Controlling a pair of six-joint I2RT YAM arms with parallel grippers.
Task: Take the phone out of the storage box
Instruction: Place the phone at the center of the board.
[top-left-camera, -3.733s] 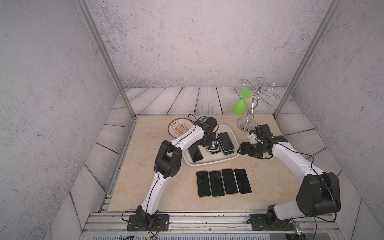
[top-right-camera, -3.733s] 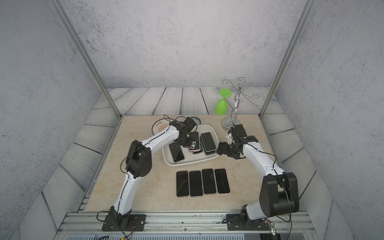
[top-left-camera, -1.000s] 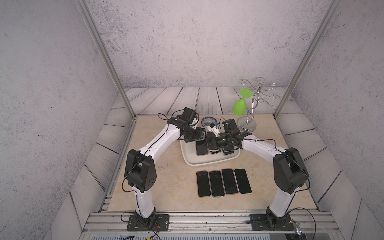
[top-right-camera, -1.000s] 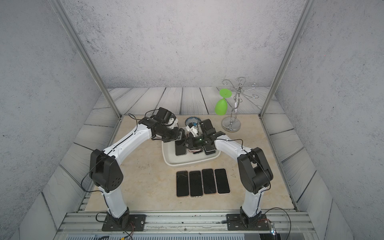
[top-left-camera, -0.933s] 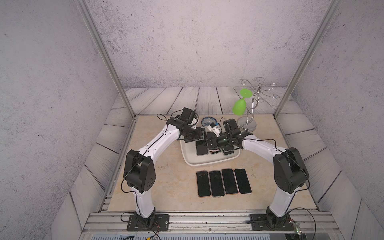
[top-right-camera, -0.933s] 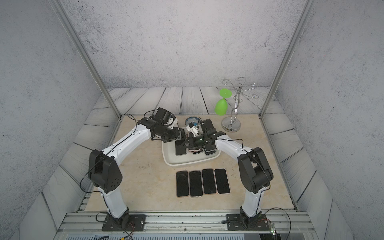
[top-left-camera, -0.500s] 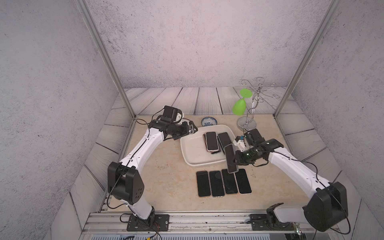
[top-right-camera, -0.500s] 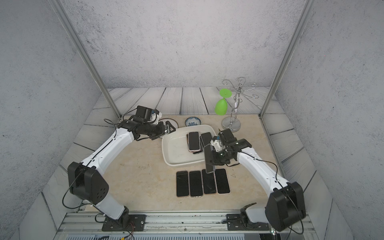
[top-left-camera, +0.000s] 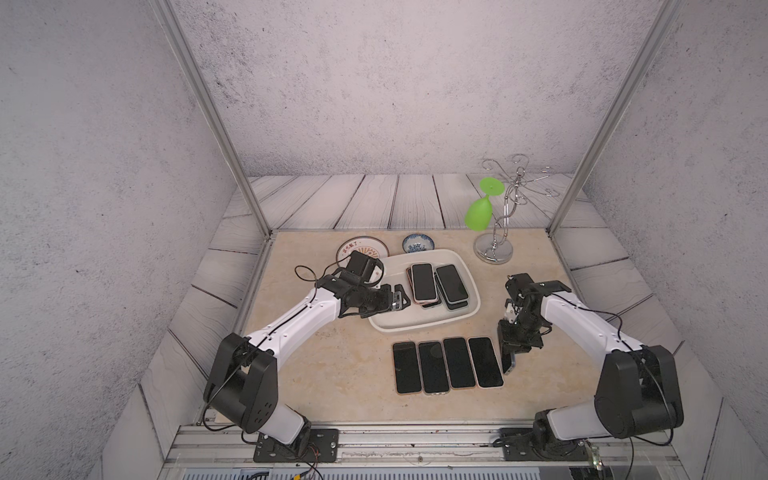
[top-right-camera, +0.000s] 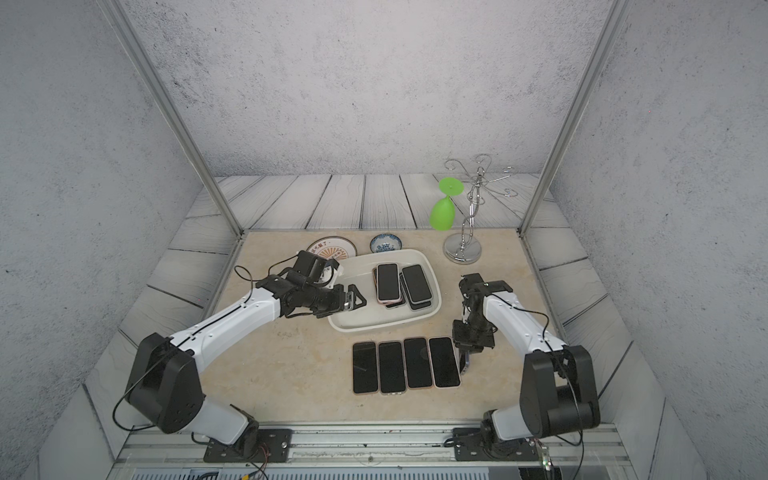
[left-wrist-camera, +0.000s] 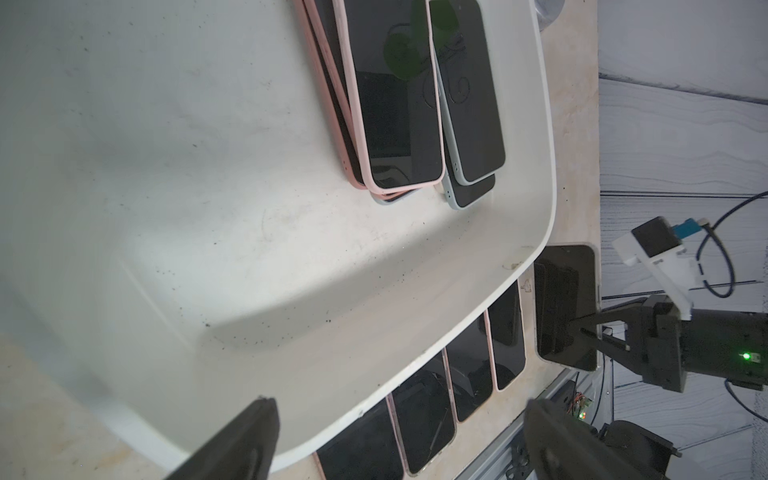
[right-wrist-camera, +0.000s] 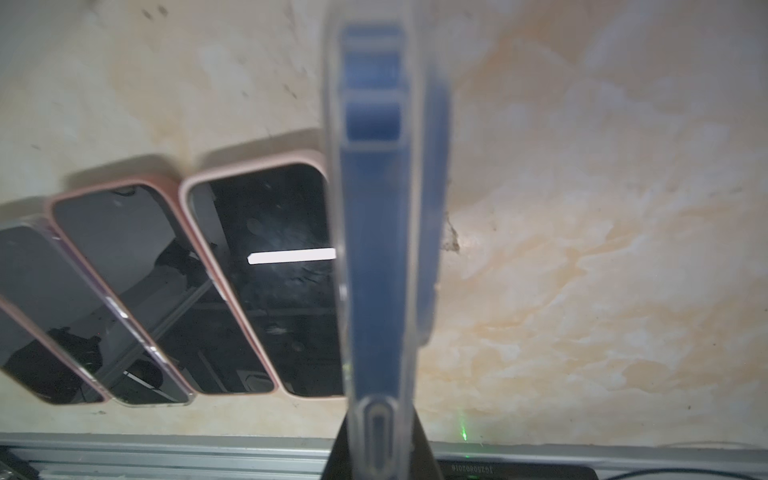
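The right fingers (left-wrist-camera: 615, 316) were clenched on the phone (top-left-camera: 508, 365), which was already out of the storage box (top-left-camera: 388, 318) and well clear of its rim. They gripped the phone by its upper long side, so its length ran roughly level, front to back. It stood on edge, nearly upright, just beside the outermost phone of the row of four phones (top-left-camera: 446, 365) lying screen-up on the table (top-left-camera: 332, 365). From the right wrist camera the held phone (right-wrist-camera: 374, 249) showed a blue body in a clear case, seen edge-on, with the black fingers (right-wrist-camera: 428, 461) on either side of it. Whether its lower edge touched the table could not be told.

The left fingers (left-wrist-camera: 245, 440) were spread wide and grasped nothing. In both top views they hovered over the bare part of the storage box (top-right-camera: 357, 318) nearest the left arm (top-left-camera: 299, 316), pointing toward the stacked phones (top-left-camera: 424, 282) at the box's other end and stopping short of them. Those phones lay flat in two overlapping piles, screens up, the nearer pile topped by one in a pink case (left-wrist-camera: 395, 104).
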